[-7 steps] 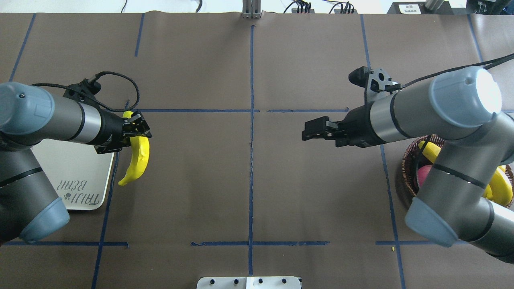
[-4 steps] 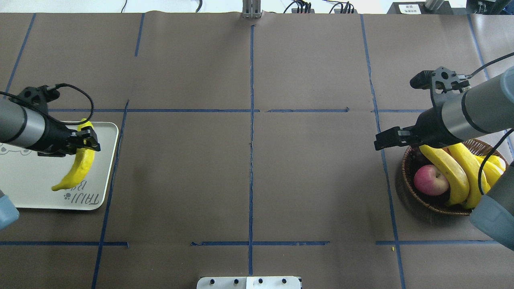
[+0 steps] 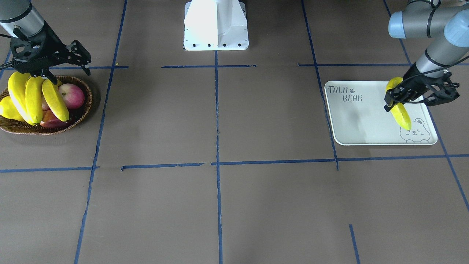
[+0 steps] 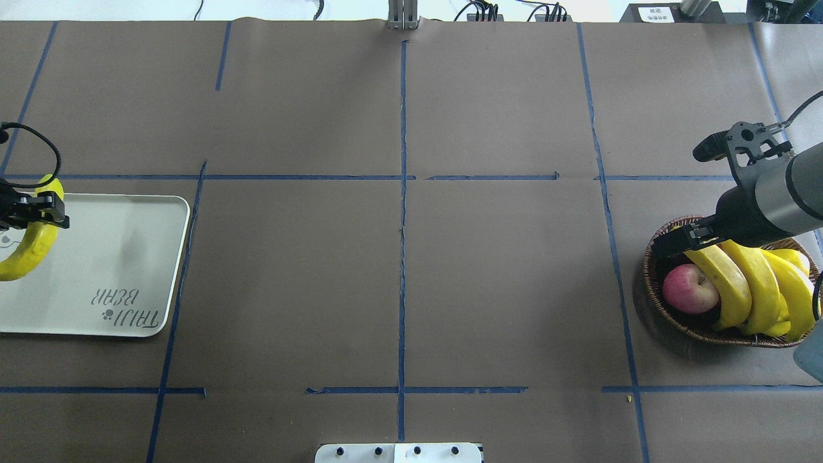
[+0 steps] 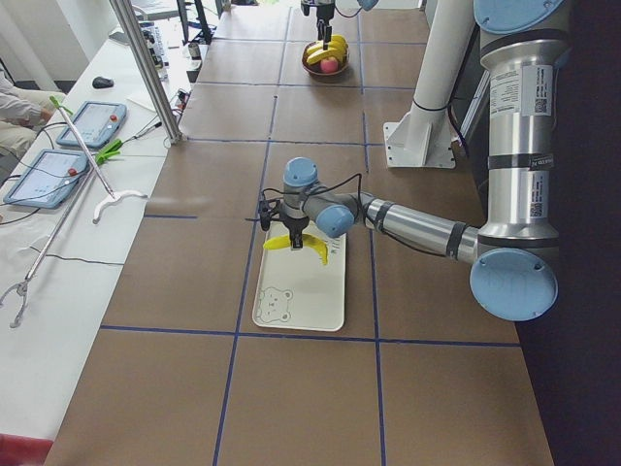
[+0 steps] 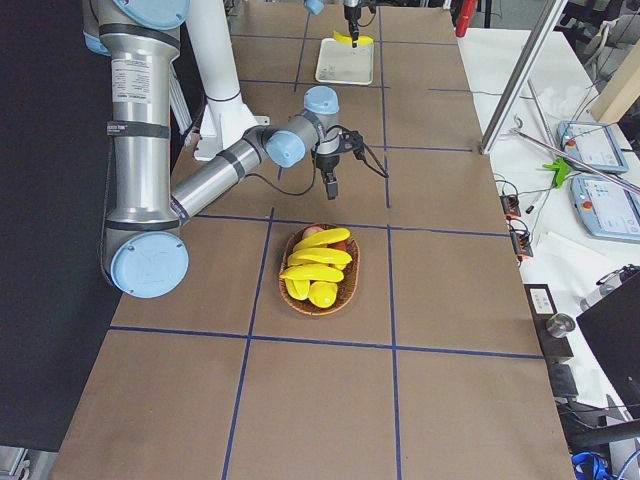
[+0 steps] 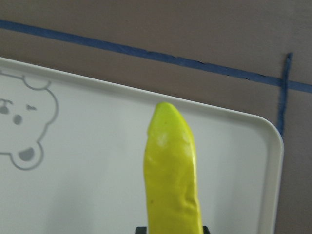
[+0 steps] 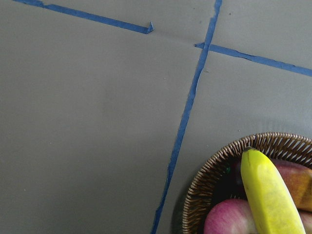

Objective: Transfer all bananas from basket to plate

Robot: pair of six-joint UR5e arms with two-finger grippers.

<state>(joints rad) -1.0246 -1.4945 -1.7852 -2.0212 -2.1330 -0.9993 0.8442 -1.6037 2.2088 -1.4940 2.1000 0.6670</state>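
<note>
My left gripper (image 4: 32,215) is shut on one yellow banana (image 4: 26,254) and holds it over the bear-drawing end of the white plate (image 4: 116,257). In the front view this gripper (image 3: 417,93) carries the banana (image 3: 400,112) over the plate (image 3: 359,121). The left wrist view shows the banana (image 7: 173,175) above the plate (image 7: 97,161). Three bananas (image 4: 762,283) lie in the wicker basket (image 4: 646,283) beside a red apple (image 4: 690,289). My right gripper (image 4: 665,247) is open and empty above the basket's near-left rim. The right wrist view shows a banana tip (image 8: 268,195) and the basket rim (image 8: 214,170).
Blue tape lines divide the brown table cover. The white robot base (image 3: 216,25) stands at mid-table on the robot's side. More fruit lies under the bananas in the basket (image 3: 36,130). Tablets and tools (image 5: 58,146) lie on the operators' side.
My left gripper has carried the banana leftward from beside the plate to over its far end. My right arm has drawn back right, and its gripper now hangs over the basket rim.
</note>
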